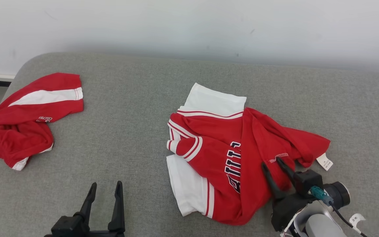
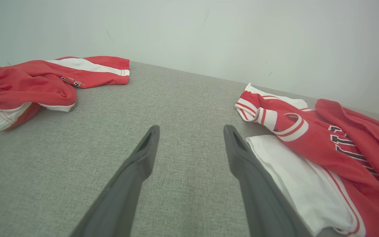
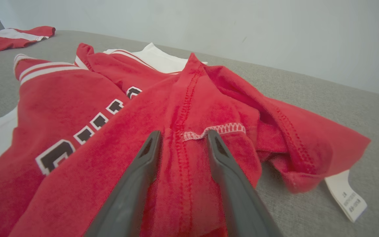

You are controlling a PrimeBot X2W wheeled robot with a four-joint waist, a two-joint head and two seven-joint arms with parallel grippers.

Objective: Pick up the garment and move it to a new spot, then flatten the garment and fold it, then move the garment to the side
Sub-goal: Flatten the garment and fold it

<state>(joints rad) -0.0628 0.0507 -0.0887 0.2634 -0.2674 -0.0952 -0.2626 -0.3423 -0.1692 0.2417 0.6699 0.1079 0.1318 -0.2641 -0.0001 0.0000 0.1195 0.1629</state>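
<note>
The garment [image 1: 222, 148] is a red and white jersey with dark lettering, lying crumpled right of centre on the grey padded surface [image 1: 127, 131]. My right gripper [image 1: 271, 163] rests on its right part, open, with a raised red seam fold between the fingers [image 3: 183, 134]. The same jersey [image 3: 110, 98] spreads out ahead in the right wrist view, with its white tag [image 3: 349, 197] at the right. My left gripper [image 1: 106, 184] stands open and empty over bare fabric left of the jersey [image 2: 324, 148], fingers [image 2: 146, 148] apart.
A second red and white garment [image 1: 28, 115] lies bunched at the surface's far left edge and appears again [image 2: 28, 85] in the left wrist view. A pale wall [image 1: 189, 29] runs behind the surface. Bare grey surface separates the two garments.
</note>
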